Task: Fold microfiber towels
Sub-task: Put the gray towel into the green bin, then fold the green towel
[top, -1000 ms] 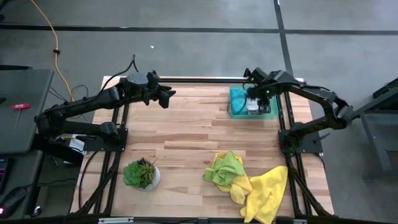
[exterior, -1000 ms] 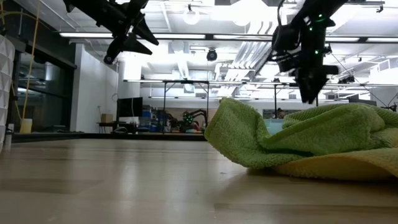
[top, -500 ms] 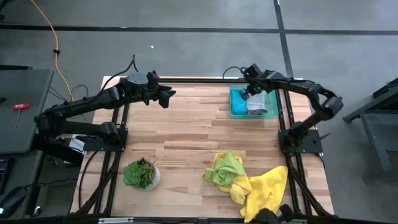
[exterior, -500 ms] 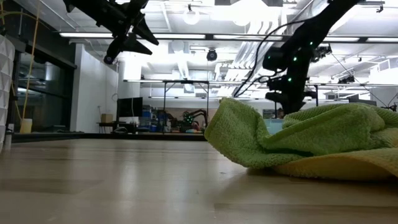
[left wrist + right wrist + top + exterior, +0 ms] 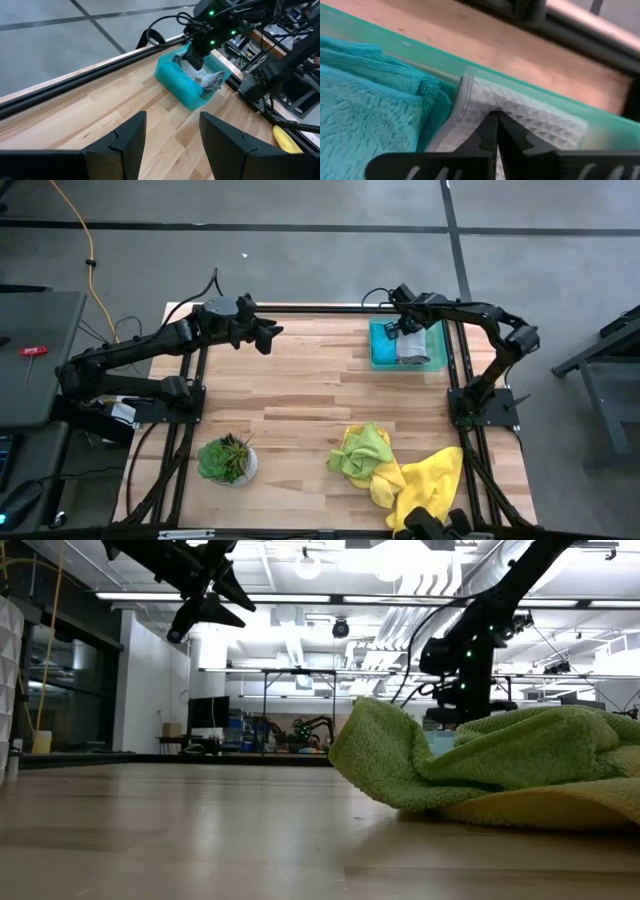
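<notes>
In the high view, the right claw [image 5: 404, 330] sits over the teal tray [image 5: 381, 358] at the upper right of the tabletop [image 5: 300, 395], its fingers pressed together with the tips down on the pale grey-white towel [image 5: 520, 120], though no pinched fold shows; the teal towel [image 5: 365, 110] lies just beside that cloth in the same tray. The left claw [image 5: 270, 335] hangs spread and empty above the upper left-centre of the tabletop. At the lower right, the lime green towel [image 5: 362, 448] lies crumpled, touching the bright yellow towel [image 5: 428, 488]. A potted plant [image 5: 228, 459] stands at the lower left.
</notes>
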